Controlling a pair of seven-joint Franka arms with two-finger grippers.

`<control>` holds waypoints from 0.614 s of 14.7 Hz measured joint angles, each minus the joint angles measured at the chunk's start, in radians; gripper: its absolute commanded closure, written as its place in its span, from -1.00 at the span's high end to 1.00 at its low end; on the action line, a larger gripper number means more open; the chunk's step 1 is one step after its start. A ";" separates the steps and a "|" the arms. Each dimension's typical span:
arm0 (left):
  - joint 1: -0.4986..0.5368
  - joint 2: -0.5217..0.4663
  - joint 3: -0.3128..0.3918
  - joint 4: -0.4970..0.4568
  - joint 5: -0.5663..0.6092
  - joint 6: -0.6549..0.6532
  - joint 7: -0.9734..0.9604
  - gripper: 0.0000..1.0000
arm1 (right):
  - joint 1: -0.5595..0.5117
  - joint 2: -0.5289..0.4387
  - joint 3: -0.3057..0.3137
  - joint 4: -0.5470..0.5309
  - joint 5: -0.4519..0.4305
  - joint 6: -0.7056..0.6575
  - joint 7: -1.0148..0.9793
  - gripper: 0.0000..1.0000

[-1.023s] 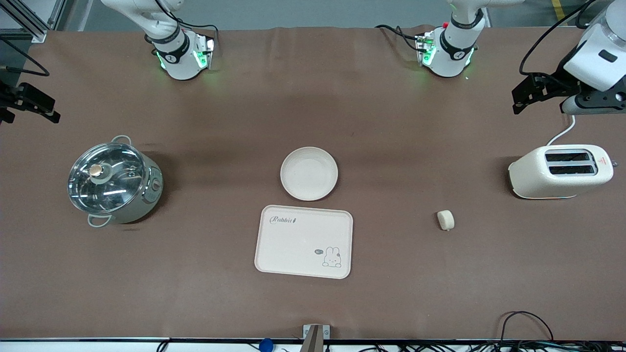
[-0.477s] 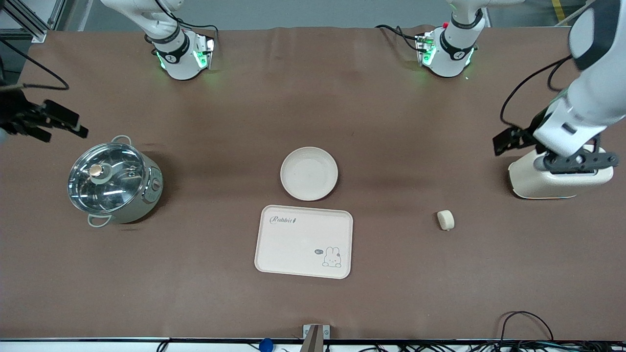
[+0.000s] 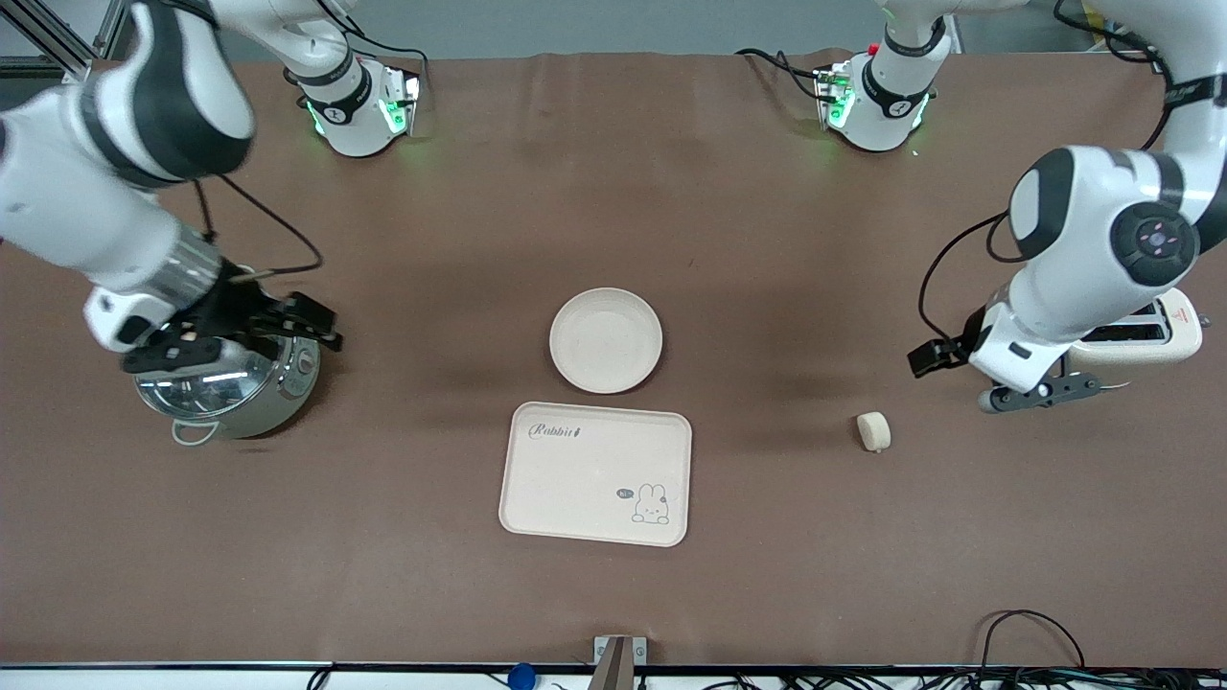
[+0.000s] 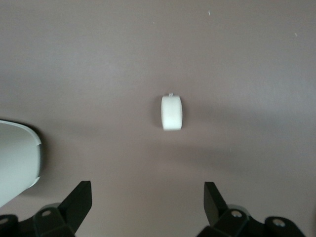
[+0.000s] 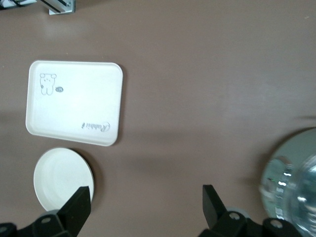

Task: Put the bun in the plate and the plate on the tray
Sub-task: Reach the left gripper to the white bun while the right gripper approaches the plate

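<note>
The small cream bun [image 3: 873, 431] lies on the brown table toward the left arm's end; it also shows in the left wrist view [image 4: 172, 112]. The round plate [image 3: 606, 340] sits empty mid-table, just farther from the front camera than the rectangular "Rabbit" tray [image 3: 595, 473]. Both show in the right wrist view: the plate [image 5: 63, 177] and the tray [image 5: 74, 101]. My left gripper [image 3: 1040, 393] is open and empty in the air beside the toaster, short of the bun, and shows in its own view [image 4: 148, 197]. My right gripper [image 3: 173, 353] is open and empty over the pot, and shows in its own view [image 5: 145, 200].
A steel pot with a glass lid [image 3: 240, 383] stands toward the right arm's end, partly under the right hand. A cream toaster [image 3: 1150, 337] stands toward the left arm's end, partly hidden by the left arm. Cables hang along the table edge nearest the front camera.
Both arms have swung in from the table's ends. The left gripper has come past the toaster toward the bun. The right gripper has moved over the pot. Bun, plate and tray have not moved.
</note>
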 measured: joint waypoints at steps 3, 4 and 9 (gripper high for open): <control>0.000 0.088 0.000 -0.049 0.000 0.169 -0.034 1.00 | 0.089 0.029 0.001 -0.093 0.004 0.173 0.123 1.00; 0.000 0.125 0.000 -0.054 0.000 0.214 -0.045 1.00 | 0.114 0.050 0.001 -0.109 0.005 0.197 0.154 1.00; -0.006 0.280 0.000 -0.054 0.000 0.394 -0.058 0.90 | 0.232 0.190 0.002 -0.119 0.031 0.335 0.244 1.00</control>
